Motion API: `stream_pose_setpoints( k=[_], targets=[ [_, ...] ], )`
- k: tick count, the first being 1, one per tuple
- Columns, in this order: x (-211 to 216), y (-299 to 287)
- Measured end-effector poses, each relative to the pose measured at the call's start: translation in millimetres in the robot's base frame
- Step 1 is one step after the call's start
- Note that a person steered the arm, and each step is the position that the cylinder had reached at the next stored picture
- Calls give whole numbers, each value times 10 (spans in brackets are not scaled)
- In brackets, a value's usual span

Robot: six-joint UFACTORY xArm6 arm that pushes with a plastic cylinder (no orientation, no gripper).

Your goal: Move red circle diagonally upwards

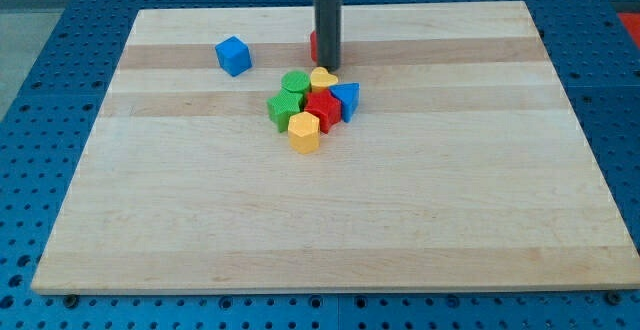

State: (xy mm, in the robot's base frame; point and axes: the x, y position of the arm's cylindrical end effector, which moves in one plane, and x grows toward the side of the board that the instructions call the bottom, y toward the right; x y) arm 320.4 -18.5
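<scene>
Scanning from the view's left, the blue cube [233, 55] sits alone near the top of the pale wooden bench [300, 230], well apart from everything else. Next comes the cluster at centre: a green block [283, 108] and a second, rounder green block [295, 82], a yellow hexagonal block [304, 131] at the view's bottom of the group, a red star-like block [322, 108], a yellow heart-shaped block [323, 76] and a blue triangular block [346, 99], all touching or just beside one another. Above them the red circle [314, 44] shows only as a sliver at the rod's left edge, mostly hidden behind it. The tip [328, 66] rests on the bench touching or just beside that red piece, a little above the yellow heart. The arm carries no end effector, only the dark rod, so there is nothing to open or close.

To push well, the tip should probably sit below and to one side of the circle, then drive steadily on a slant toward the view's top, keeping clear of the cluster. The blocks look like smooth moulded plastic, likely to slide easily on the grained wood.
</scene>
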Motion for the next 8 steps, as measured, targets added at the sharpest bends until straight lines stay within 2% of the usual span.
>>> stream_pose_setpoints(
  k=[1,2,3,4,5,7,8],
  targets=[
    [71,-156],
    [318,-156],
    [346,-156],
    [238,-156],
    [-53,-159],
    [164,-272],
    [-122,-281]
  ],
)
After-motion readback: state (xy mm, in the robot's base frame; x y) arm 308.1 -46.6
